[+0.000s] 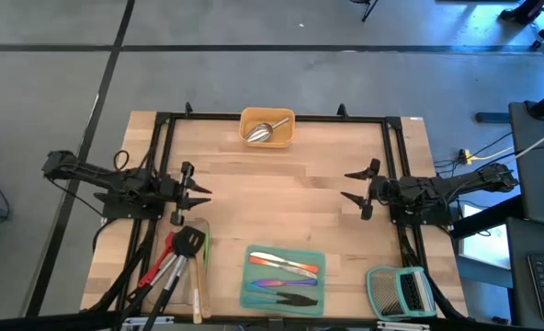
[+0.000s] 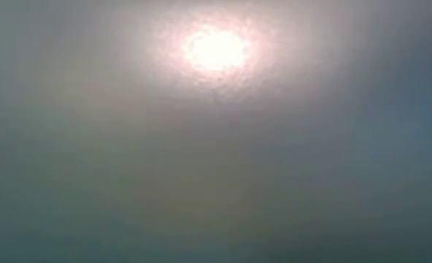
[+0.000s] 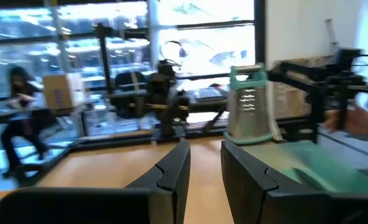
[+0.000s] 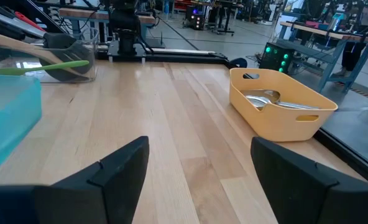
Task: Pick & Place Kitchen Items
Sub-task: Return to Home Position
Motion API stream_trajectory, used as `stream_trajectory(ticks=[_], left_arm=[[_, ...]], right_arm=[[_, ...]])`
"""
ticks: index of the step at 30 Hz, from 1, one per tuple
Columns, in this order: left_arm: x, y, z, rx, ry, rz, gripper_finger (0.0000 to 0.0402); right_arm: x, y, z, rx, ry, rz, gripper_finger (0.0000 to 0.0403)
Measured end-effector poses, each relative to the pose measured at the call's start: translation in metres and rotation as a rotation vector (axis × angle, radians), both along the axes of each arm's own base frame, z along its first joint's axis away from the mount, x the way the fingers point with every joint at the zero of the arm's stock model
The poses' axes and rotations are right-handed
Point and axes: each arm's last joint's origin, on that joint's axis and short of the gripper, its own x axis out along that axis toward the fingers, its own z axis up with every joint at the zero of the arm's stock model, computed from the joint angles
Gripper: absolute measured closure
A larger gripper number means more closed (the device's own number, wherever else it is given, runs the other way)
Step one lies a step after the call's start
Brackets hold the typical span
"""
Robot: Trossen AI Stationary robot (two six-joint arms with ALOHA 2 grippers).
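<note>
- Your left gripper (image 1: pixel 201 190) hangs over the left side of the table (image 1: pixel 290 198), above the clear tray (image 4: pixel 92 59). Its two fingers stand a narrow gap apart, with nothing between them.
- Your right gripper (image 1: pixel 347 186) hangs over the right side, lower than the left one. Its two fingers are spread wide and it holds nothing.
- You have three trays – yellow, teal and clear.
- The yellow tray (image 1: pixel 246 118) sits at the far middle edge and holds the steel scoop (image 1: pixel 261 133). You cannot count the other steel pieces.
- The teal tray (image 1: pixel 250 276) sits at the near middle and holds about four pieces of cutlery.
- The clear tray at near left holds one black slotted turner (image 1: pixel 188 241), one red-handled tool (image 1: pixel 159 264), one wooden spoon (image 1: pixel 197 287) and a green-handled tool (image 4: pixel 59 64) – its other pieces overlap too much to count.
- One grater (image 1: pixel 401 291) stands at near right.
- The low view shows only a blurred glow.
</note>
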Motion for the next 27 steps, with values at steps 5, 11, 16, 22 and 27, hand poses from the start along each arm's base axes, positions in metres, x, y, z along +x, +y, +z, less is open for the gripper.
stream_trajectory(ticks=[5,11,16,22,27], left_arm=[[-0.007,-0.003,-0.007,-0.026,0.072,-0.058,0.0315],[-0.015,-0.004,-0.004,-0.005,0.029,-0.01,0.0315],[-0.019,-0.006,-0.004,0.022,-0.016,-0.003,0.0316],[-0.02,-0.008,-0.021,-0.024,0.053,-0.033,0.0316],[-0.021,-0.008,-0.022,-0.01,0.054,-0.042,0.0316]], right_arm=[[0.0,0.0,0.0,0.0,-0.002,0.0,0.0117],[0.0,0.0,0.0,0.001,-0.003,0.0,0.0117],[0.0,0.0,0.0,0.001,-0.003,0.0,0.0117],[0.0,0.0,0.0,0.0,-0.002,0.0,0.0117],[0.0,0.0,0.0,0.0,-0.001,0.0,0.0117]])
